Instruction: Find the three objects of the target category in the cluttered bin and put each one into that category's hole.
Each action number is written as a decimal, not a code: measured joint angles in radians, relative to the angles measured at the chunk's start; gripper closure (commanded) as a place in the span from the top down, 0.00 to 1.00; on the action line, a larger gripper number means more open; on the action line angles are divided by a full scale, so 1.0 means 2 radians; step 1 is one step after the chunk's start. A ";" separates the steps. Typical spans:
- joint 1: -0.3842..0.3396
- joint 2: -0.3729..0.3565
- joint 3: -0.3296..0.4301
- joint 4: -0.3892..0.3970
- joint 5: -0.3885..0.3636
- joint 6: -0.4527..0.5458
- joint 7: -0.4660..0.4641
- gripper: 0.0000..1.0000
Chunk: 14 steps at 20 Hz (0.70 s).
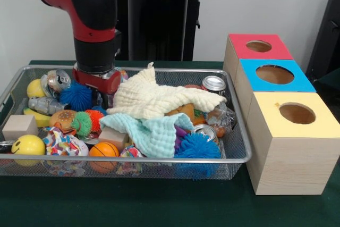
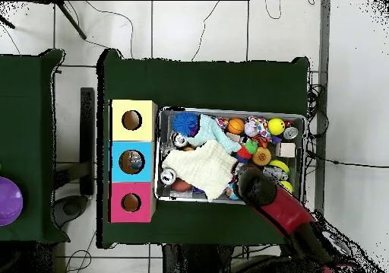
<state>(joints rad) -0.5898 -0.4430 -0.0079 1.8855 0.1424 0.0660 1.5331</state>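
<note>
Green table, bin (image 1: 241,155) of clutter, gripper (image 1: 101,95) lowered inside its far-left corner

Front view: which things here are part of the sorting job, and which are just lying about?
Job:
- bin, holding the clutter
- red-topped box, blue-topped box, yellow-topped box, each with a hole
- gripper, down among the toys; fingers hidden
- candidates: blue spiky ball, mini basketball, cans

Lying about:
- cream cloth and mint cloth, covering items
- purple disc on the side table
</note>
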 measured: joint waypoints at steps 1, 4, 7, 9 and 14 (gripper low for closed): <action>0.005 -0.002 -0.003 0.000 0.007 0.009 0.000 0.00; 0.010 -0.007 -0.005 -0.001 0.020 0.022 0.000 0.00; 0.016 -0.012 -0.010 -0.001 0.031 0.033 0.000 0.00; 0.029 -0.020 -0.019 -0.001 0.045 0.046 0.000 0.00; 0.050 -0.033 -0.033 -0.001 0.062 0.068 0.000 0.00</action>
<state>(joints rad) -0.4895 -0.5089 -0.0746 1.8838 0.2666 0.2024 1.5331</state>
